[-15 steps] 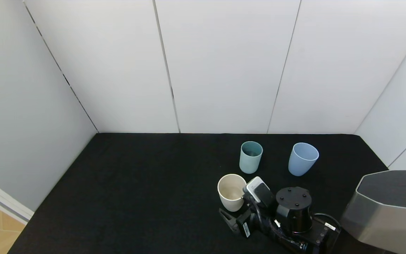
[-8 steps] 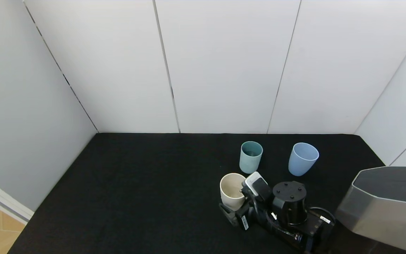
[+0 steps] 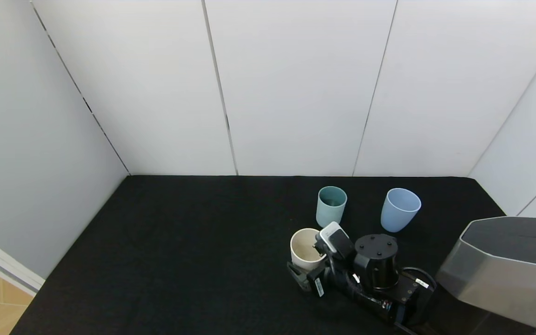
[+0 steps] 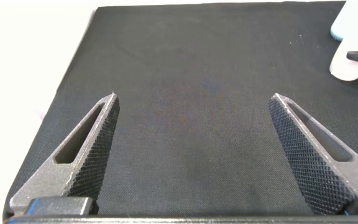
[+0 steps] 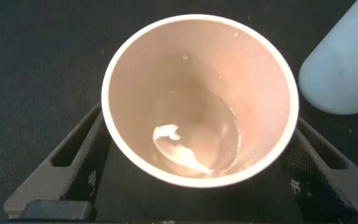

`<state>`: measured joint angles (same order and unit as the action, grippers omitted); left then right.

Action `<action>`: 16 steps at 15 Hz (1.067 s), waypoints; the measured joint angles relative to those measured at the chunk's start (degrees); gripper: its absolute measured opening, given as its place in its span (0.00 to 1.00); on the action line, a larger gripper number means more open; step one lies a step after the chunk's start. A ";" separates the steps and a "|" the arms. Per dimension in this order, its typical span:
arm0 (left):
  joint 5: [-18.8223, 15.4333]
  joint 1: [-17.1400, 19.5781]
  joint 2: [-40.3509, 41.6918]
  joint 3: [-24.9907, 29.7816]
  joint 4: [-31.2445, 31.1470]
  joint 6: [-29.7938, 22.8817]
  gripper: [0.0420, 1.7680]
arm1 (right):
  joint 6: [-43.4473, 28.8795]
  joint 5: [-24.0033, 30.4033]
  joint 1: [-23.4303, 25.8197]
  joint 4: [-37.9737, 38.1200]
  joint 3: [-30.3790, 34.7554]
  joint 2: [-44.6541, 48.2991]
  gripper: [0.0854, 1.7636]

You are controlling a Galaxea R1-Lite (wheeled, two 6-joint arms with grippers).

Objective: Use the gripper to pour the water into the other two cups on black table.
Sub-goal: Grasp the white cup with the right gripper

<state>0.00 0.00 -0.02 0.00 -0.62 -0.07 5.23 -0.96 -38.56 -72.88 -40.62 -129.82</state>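
The cream cup stands upright on the black table, in front of the teal-green cup and the light blue cup. My right gripper is open, with one jaw on each side of the cream cup. In the right wrist view the cream cup sits between the gripper's fingers, with a little clear water at its bottom. My left gripper is open and empty over bare black cloth; it is out of the head view.
White panel walls enclose the table on three sides. My grey right arm housing fills the near right corner. A pale cup side stands close beside the cream cup; I cannot tell which cup it is.
My right gripper has moved forward and leftward so its jaws now flank the cream cup. The cream cup has shifted slightly. The other two cups have not moved.
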 joint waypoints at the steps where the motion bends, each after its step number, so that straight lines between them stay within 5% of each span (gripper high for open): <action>1: 0.00 0.00 0.00 0.00 0.02 0.00 0.97 | 0.00 0.00 0.00 0.16 -0.34 -0.17 0.97; 10: 0.00 0.00 0.00 0.00 0.00 0.00 0.97 | -0.02 -0.02 -0.09 1.35 -2.16 -1.05 0.97; 13: 0.00 0.00 0.00 0.00 0.00 -0.02 0.97 | 0.00 -0.02 -0.09 1.32 -2.10 -1.06 0.75; 16: 0.00 0.00 0.00 0.00 0.00 -0.04 0.97 | 0.00 0.00 -0.05 1.32 -1.96 -1.00 0.72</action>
<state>0.00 0.00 -0.02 0.00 -0.62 -0.11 5.23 -0.96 -38.61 -71.56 -42.58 -130.82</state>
